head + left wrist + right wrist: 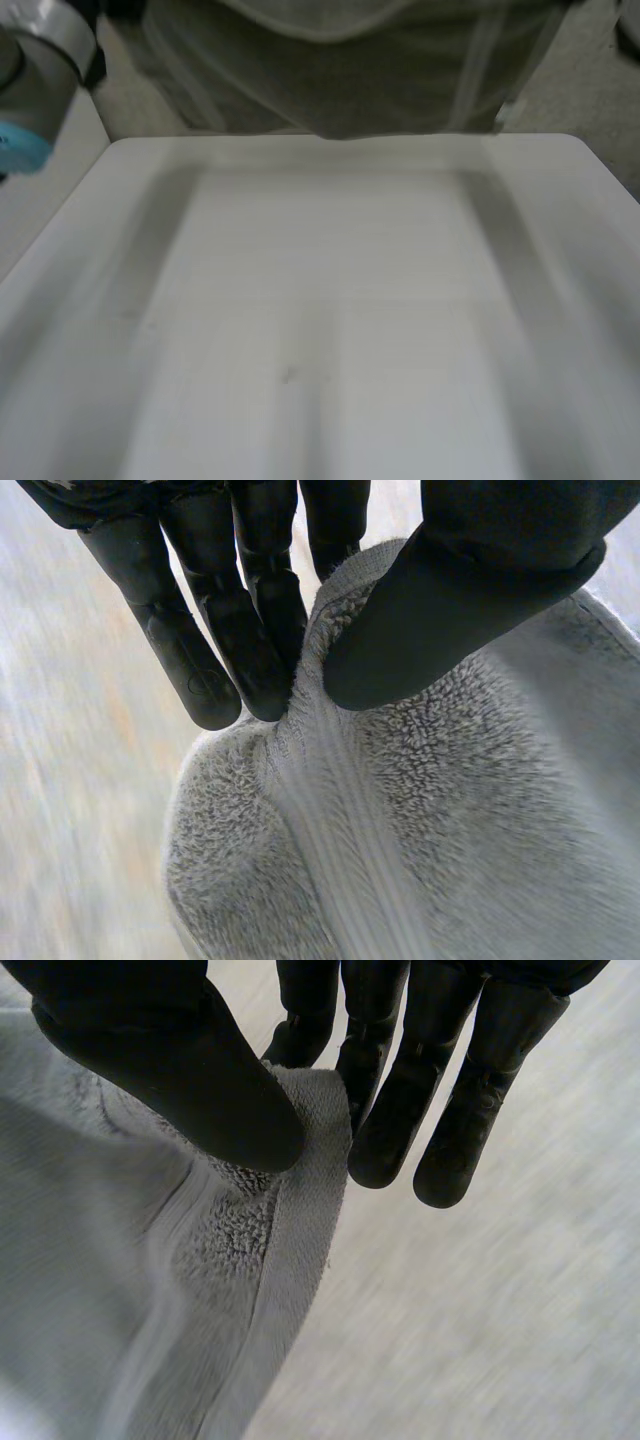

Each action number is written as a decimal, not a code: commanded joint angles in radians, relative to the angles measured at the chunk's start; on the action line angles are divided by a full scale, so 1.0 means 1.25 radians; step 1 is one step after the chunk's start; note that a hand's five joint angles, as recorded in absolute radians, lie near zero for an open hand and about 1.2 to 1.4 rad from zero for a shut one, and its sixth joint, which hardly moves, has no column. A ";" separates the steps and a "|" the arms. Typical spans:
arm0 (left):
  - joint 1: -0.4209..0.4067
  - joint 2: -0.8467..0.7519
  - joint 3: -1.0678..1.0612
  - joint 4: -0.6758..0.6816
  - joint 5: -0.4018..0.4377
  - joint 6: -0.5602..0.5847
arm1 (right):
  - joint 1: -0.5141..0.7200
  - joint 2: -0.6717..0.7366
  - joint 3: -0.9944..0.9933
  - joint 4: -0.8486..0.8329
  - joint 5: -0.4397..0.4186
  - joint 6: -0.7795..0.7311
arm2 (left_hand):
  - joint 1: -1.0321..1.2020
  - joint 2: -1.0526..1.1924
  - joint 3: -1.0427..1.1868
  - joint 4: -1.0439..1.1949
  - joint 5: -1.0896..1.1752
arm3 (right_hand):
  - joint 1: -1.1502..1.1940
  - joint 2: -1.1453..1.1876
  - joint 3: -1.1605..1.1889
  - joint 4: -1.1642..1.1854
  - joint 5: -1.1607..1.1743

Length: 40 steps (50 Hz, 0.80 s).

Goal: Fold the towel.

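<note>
The grey towel point(340, 70) hangs in the air above the far edge of the white table point(330, 300), its lower part spread across the back of the head view. In the left wrist view my left hand point(450, 620) pinches a corner of the towel point(420, 820) between thumb and fingers. In the right wrist view my right hand point(200, 1090) pinches another corner of the towel point(150, 1290) the same way, thumb on the terry side, fingers behind the hem. Both corners are lifted, with cloth hanging down from them.
My left arm's grey joint with its light-blue cap point(30, 90) stands at the table's far left corner. Beyond the table's far edge is a grey wall point(590, 80).
</note>
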 commanded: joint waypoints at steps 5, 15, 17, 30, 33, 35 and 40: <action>0.029 -0.013 -0.430 0.046 0.009 0.114 | -0.002 0.020 0.429 0.035 -0.027 -0.177 | 0.190 0.145 0.144 0.143 0.149 | 0.007 0.149 0.145 0.144 0.150; 0.029 -0.037 -0.673 0.132 0.012 0.308 | -0.043 -0.010 0.661 -0.005 -0.037 -0.223 | 0.190 0.145 0.144 0.143 0.149 | 0.007 0.149 0.145 0.144 0.150; 0.029 -0.023 -0.698 0.131 0.012 0.325 | -0.052 -0.045 0.695 -0.006 -0.047 -0.231 | 0.190 0.145 0.144 0.143 0.149 | 0.007 0.149 0.145 0.144 0.150; 0.027 0.297 -0.987 0.077 0.042 0.349 | -0.134 -0.354 0.983 0.094 -0.084 -0.418 | 0.190 0.145 0.144 0.143 0.149 | 0.007 0.149 0.145 0.144 0.150; 0.027 0.392 -1.033 0.023 0.072 0.350 | -0.152 -0.406 1.007 0.143 -0.090 -0.462 | 0.190 0.145 0.144 0.143 0.149 | 0.007 0.149 0.145 0.144 0.150; 0.028 0.427 -1.044 -0.004 0.090 0.350 | -0.156 -0.418 1.007 0.152 -0.095 -0.473 | 0.190 0.145 0.144 0.143 0.149 | 0.007 0.149 0.145 0.144 0.150; 0.033 0.454 -1.028 -0.028 0.153 0.350 | -0.156 -0.413 0.978 0.112 -0.129 -0.467 | 0.190 0.145 0.144 0.143 0.149 | 0.007 0.149 0.145 0.144 0.150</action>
